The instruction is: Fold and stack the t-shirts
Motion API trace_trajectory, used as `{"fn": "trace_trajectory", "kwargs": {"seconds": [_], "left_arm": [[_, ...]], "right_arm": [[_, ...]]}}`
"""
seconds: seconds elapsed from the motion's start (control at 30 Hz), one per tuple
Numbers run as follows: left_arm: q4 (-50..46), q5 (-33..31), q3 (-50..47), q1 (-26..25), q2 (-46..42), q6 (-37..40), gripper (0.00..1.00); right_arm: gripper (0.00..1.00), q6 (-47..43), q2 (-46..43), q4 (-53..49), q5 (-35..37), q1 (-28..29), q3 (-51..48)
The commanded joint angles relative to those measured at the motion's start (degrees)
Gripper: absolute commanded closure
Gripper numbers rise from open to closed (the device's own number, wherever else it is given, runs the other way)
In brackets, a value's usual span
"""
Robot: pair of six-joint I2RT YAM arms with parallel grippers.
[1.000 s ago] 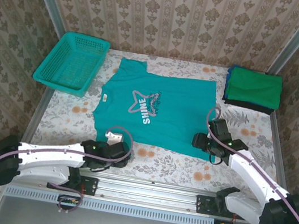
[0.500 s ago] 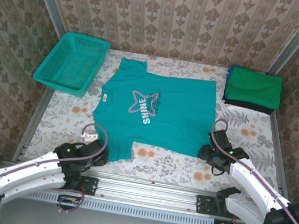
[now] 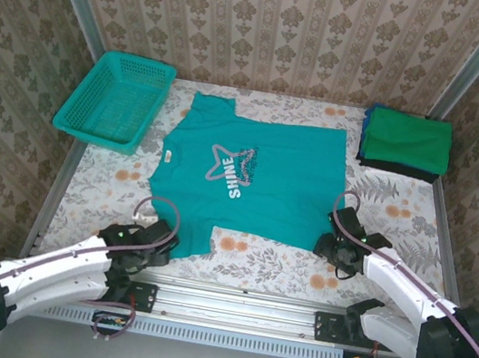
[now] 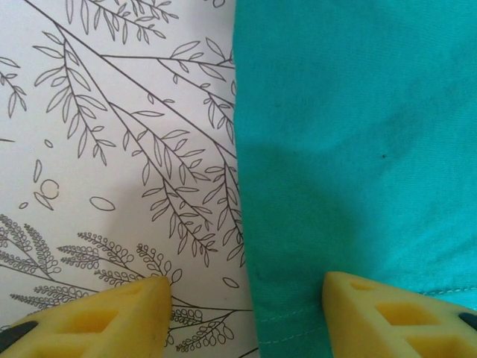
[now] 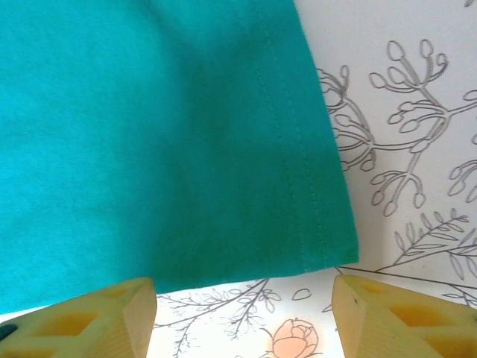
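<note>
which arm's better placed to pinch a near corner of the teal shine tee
Left, probably. The left gripper is open with the hem of the teal star-print t-shirt between its fingertips; the right gripper is open, but the corner stops just ahead of it.

one flat tee [image 3: 249, 176], one folded stack [image 3: 407, 141] (layers unclear), one basket [image 3: 114, 103]
</note>
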Motion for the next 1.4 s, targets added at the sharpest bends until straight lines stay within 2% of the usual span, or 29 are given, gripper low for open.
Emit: {"fn": "trace_trajectory", "kwargs": {"seconds": [0.0,0.17,0.3,0.43,0.57,0.87,1.17,1.37], "left_arm": [[3.7,4.1,-0.1,-0.8,3.5,-0.8,0.42],[6.0,4.1,0.0,-0.7,7.0,-1.4,0.39],[12.7,6.0,0.4,-0.8,8.3,-1.1,0.51],[15.3,6.4,1.2,-1.0,7.3,-0.8,0.63],[15.9,6.4,2.3,-0.9,7.6,0.1,0.73],[14.0,6.1,4.9,-0.7,5.8,2.5,0.99],[6.4,4.5,6.9,0.3,-3.3,5.3,1.00],[3.3,3.5,7.9,0.6,-7.3,6.0,1.00]], "right_arm": [[0.34,-0.2,-0.5,0.5,-1.3,0.9,0.8],[0.33,-0.7,0.6,0.5,-0.5,0.8,1.4],[0.36,-0.6,1.4,1.0,0.6,0.7,1.1],[0.44,-0.8,2.1,1.5,1.0,0.3,0.7],[0.48,-0.9,2.3,1.5,1.7,-0.1,0.7],[0.39,-3.1,0.2,-3.5,4.8,-3.2,3.0],[0.41,-0.7,2.6,2.3,-1.7,-7.8,0.0],[0.46,0.5,5.1,4.6,-0.4,-7.8,0.6]]}}
